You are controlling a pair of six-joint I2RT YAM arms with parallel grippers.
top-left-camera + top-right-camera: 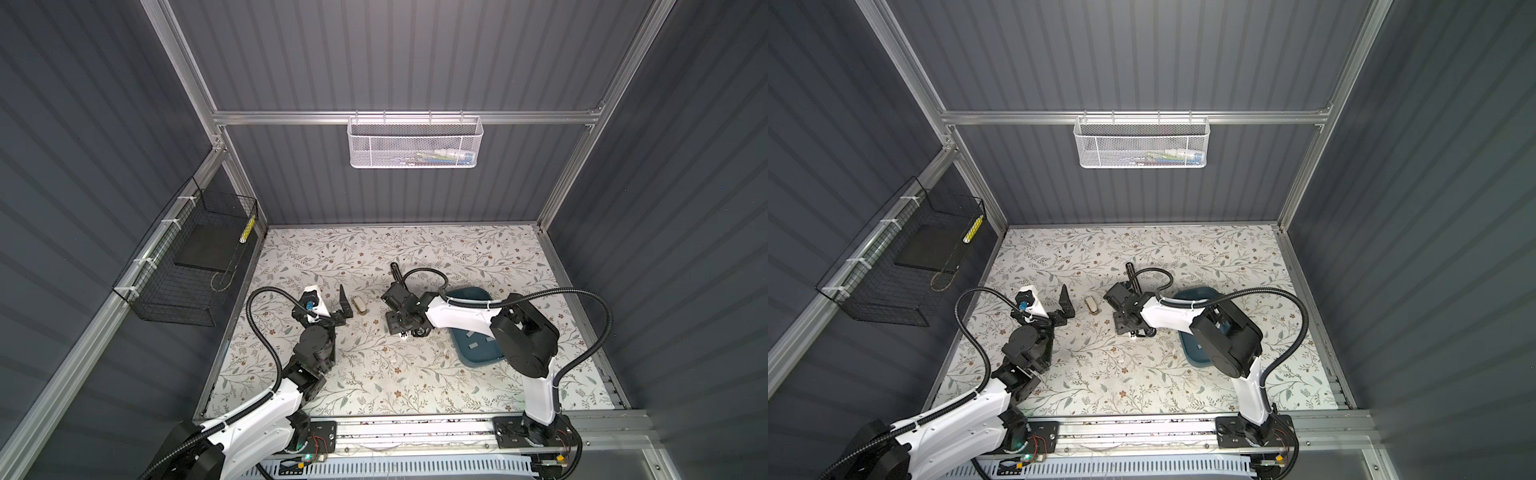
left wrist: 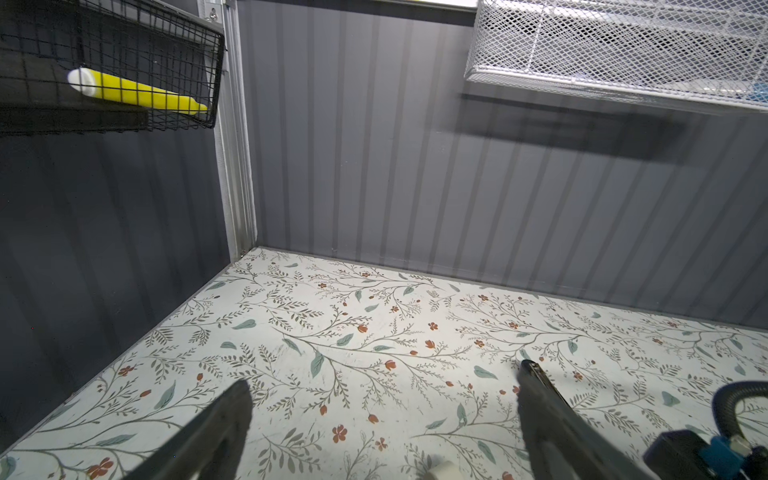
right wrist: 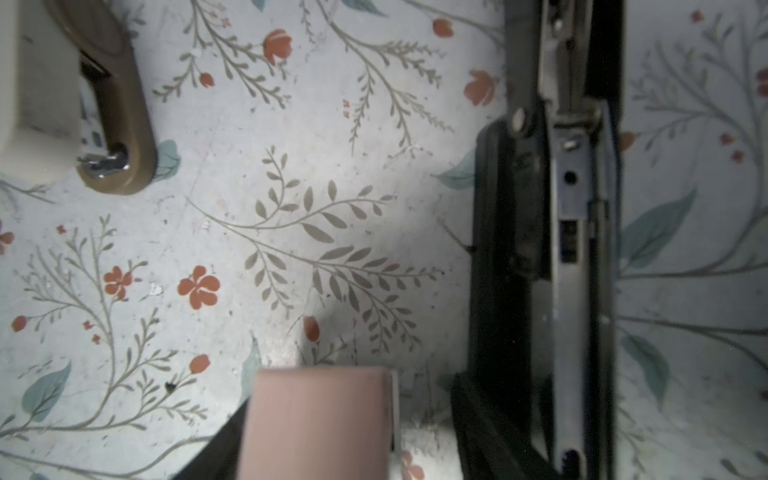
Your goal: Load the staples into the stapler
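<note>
A black stapler (image 3: 577, 249) lies swung open on the floral table, its metal channel facing up; it shows in both top views (image 1: 395, 272) (image 1: 1130, 270). My right gripper (image 3: 424, 415) (image 1: 391, 296) hovers low beside it, open. Its two black fingers stand apart, with a pink-ended box between them. Grey staples (image 1: 471, 344) lie in the teal tray (image 1: 478, 293). My left gripper (image 2: 384, 376) (image 1: 343, 305) is open and empty over the table, left of a small beige stapler (image 1: 359, 307) (image 3: 112, 104).
A black wire basket (image 1: 187, 266) holding a yellow tube (image 2: 137, 91) hangs on the left wall. A white mesh basket (image 1: 415, 141) hangs on the back wall. The right arm covers part of the teal tray (image 1: 1192, 353).
</note>
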